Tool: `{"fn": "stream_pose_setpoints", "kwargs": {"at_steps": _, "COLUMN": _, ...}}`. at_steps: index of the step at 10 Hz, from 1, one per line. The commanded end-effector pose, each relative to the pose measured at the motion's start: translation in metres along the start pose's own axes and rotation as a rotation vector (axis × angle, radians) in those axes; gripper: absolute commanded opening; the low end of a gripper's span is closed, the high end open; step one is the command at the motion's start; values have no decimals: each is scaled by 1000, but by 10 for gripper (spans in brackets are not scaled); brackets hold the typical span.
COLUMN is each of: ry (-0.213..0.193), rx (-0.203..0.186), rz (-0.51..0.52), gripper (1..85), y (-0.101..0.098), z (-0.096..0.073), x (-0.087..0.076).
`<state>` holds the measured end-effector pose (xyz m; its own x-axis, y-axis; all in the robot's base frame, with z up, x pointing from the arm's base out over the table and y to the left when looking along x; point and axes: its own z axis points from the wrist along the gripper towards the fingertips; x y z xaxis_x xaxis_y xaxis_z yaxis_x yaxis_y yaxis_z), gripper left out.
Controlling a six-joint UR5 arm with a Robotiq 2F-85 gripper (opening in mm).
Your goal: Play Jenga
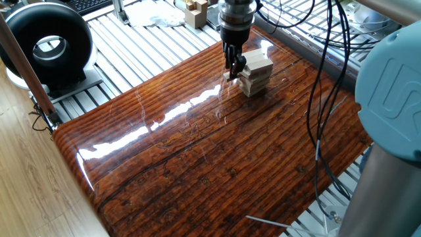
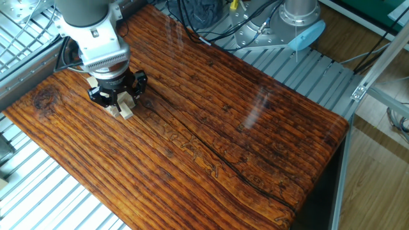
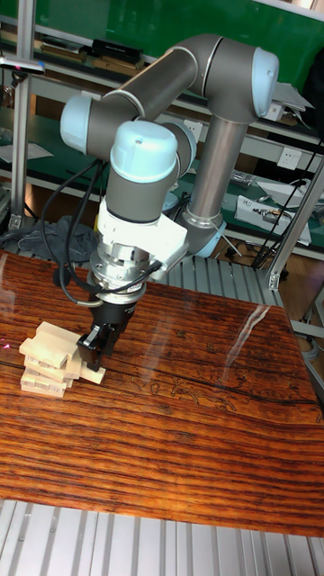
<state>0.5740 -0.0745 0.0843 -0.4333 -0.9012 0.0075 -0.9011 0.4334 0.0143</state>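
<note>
The Jenga tower [image 1: 256,71] of pale wooden blocks stands on the far part of the brown table [image 1: 210,151]; it also shows in the tall fixed view [image 3: 47,360]. My gripper [image 1: 233,66] points straight down, pressed close against the tower's side. In the tall fixed view the gripper [image 3: 93,349] hangs just above a pale block [image 3: 92,374] that sticks out from the tower's upper part. The same block [image 2: 124,111] peeks out under the gripper [image 2: 115,99] in the other fixed view. The fingers look close together, but their gap is hidden.
A black round device [image 1: 47,46] sits off the table's left corner. A cluster of pale wooden pieces [image 1: 196,11] rests behind the table. Cables [image 1: 322,85] hang over the right side beside the arm's base [image 1: 395,99].
</note>
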Motion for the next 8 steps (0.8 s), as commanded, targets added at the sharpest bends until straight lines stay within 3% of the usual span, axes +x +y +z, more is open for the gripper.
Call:
{"fn": "stream_pose_setpoints", "kwargs": {"at_steps": 1, "ry": -4, "rx": 14, "rz": -7, "gripper": 420, "y": -6, "z": 2, "x": -2}}
{"fn": "stream_pose_setpoints", "kwargs": {"at_steps": 8, "ry": -14, "rx": 6, "rz": -24, "gripper": 420, "y": -7, "z": 8, "x": -7}}
